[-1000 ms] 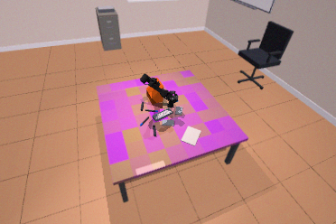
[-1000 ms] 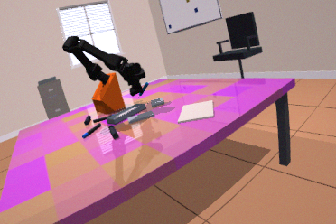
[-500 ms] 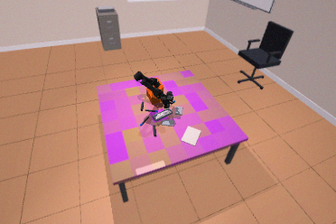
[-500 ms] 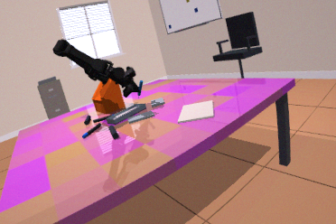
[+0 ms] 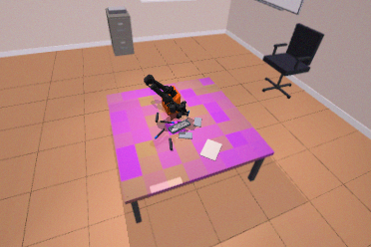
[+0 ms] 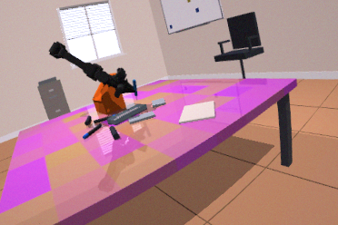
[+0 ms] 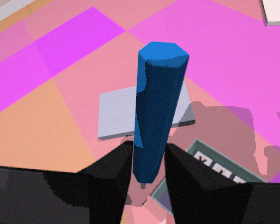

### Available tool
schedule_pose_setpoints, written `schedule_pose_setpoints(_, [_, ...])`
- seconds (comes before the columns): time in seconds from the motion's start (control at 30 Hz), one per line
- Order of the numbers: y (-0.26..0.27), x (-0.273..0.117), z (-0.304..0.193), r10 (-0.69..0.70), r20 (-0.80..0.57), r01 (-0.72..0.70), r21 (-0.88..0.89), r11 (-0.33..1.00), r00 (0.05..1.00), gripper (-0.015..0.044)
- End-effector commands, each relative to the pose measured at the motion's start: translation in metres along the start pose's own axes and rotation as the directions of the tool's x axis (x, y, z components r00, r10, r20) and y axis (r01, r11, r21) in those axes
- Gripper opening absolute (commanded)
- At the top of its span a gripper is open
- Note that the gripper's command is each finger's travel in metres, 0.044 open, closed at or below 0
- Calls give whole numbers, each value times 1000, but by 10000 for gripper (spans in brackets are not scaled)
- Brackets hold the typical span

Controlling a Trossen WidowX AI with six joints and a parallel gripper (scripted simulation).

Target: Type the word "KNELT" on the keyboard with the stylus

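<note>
The black parallel-jaw pincer [image 5: 185, 114] [image 6: 134, 90] [image 7: 148, 149] is closed on the blue faceted stylus [image 5: 188, 113] [image 6: 134, 84] [image 7: 160, 95], which stands roughly upright in the exterior view. From there the dark-framed, pale-keyed keyboard [image 5: 180, 126] [image 6: 128, 113] [image 7: 218, 169] lies below, nearer and a little left in the top and exterior views, its long axis running near left to far right. Typing probably calls for bringing the tip back over the keys before pressing down.
</note>
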State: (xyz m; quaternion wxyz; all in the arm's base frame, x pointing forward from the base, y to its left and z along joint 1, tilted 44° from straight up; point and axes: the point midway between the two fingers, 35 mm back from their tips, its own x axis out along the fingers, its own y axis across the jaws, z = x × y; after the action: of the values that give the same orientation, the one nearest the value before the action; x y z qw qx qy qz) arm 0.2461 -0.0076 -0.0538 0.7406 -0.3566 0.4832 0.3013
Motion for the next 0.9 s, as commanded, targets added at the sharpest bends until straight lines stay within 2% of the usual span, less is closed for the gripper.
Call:
schedule_pose_setpoints(0.0, [-5,-9,0,-55,56,57,-26,998,997,0])
schedule_pose_setpoints(0.43, [-18,-41,-7,-263,206,289,-106,951,942,0])
schedule_pose_setpoints(0.87, [-24,-31,-19,-265,207,291,-108,951,942,0])
